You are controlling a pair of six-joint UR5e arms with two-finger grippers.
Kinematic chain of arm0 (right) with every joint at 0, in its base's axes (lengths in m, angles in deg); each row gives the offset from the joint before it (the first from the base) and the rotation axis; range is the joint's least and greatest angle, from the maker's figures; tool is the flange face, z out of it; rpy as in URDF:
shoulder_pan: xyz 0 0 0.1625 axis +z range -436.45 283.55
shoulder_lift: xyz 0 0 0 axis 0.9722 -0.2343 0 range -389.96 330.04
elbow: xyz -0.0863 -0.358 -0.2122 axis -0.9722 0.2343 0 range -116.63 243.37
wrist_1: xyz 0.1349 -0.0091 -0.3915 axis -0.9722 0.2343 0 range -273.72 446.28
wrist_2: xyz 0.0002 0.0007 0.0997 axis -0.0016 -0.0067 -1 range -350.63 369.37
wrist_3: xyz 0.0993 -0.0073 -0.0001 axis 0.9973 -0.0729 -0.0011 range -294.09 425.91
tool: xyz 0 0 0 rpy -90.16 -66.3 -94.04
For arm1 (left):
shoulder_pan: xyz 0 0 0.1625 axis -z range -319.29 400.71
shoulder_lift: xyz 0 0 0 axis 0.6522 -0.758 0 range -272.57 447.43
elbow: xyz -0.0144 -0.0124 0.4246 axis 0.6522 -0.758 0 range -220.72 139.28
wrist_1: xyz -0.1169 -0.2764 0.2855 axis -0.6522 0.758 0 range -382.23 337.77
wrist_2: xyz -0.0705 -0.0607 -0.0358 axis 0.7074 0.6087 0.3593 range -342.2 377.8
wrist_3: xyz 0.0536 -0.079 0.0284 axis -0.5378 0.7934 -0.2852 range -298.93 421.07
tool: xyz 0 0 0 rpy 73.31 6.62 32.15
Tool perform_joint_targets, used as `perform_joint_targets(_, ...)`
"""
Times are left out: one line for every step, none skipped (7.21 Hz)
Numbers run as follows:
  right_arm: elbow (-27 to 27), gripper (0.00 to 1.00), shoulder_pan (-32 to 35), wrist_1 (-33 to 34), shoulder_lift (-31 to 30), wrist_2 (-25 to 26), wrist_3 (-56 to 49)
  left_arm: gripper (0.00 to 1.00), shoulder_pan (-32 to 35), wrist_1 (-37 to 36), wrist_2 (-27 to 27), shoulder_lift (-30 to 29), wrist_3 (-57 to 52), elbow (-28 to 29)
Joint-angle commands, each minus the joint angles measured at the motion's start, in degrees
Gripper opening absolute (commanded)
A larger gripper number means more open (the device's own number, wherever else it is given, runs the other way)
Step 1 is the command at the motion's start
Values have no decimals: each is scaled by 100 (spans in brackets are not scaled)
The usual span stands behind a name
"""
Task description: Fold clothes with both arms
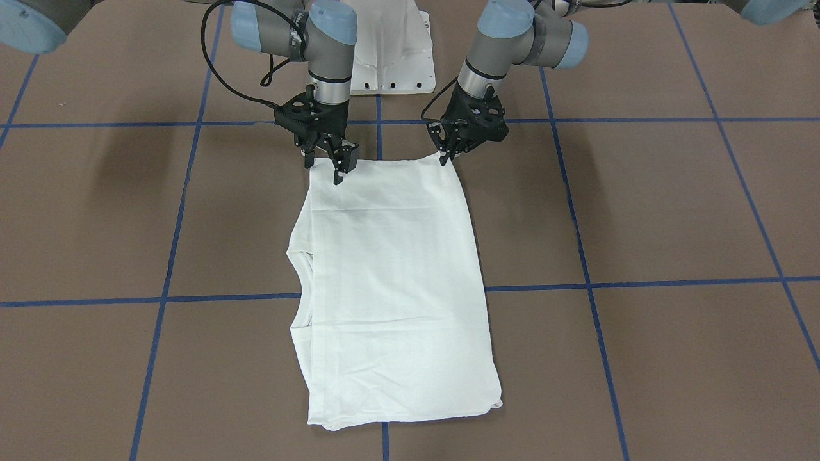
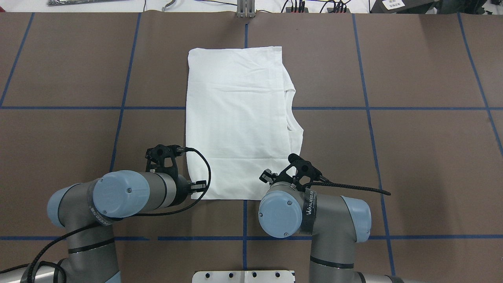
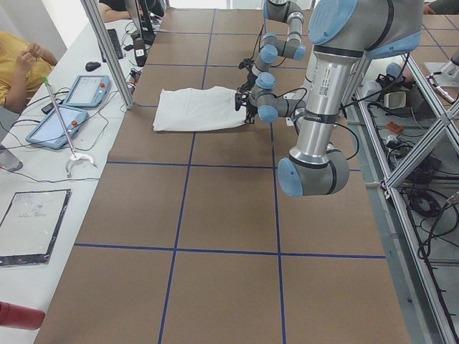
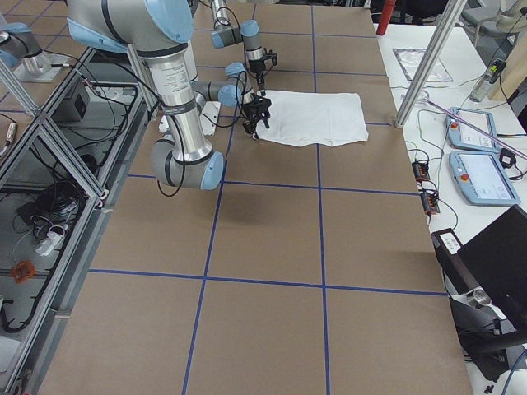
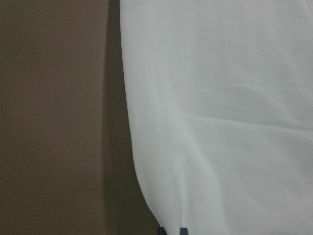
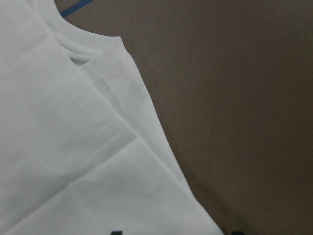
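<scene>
— Where does the T-shirt [image 1: 391, 269] lie?

— Flat in the middle of the worktop [image 1: 640, 211]. It is a long strip running from near the robot's edge toward the operators' edge, with its neckline [image 1: 296, 257] facing the robot's right-hand edge.

— And the claws?

— Both are at its robot-side corners. The left gripper [image 1: 444, 155] looks pinched narrow on its corner. The right gripper [image 1: 328, 168] stands wide, one finger over cloth and one over bare worktop, holding nothing.

— What makes this step go well?

— I'd judge the right must close on every layer first. Then lift both corners level, carry them together toward the operators' edge, and keep the hem taut so the layers don't slide apart.
</scene>
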Motion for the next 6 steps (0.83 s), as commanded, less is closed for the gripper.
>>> perform_joint_targets(17,78,0,-2,1,0,18,0,0,0,0,14,0,-30)
perform_joint_targets(17,78,0,-2,1,0,18,0,0,0,0,14,0,-39)
perform_joint_targets(43,77,0,7,62,8,9,0,0,0,0,14,0,-39)
perform_joint_targets(165,76,0,7,158,0,18,0,0,0,0,14,0,-39)
perform_joint_targets(218,72,0,7,220,0,18,0,0,0,0,14,0,-39)
perform_joint_targets(219,60,0,7,229,0,27,0,0,0,0,14,0,-39)
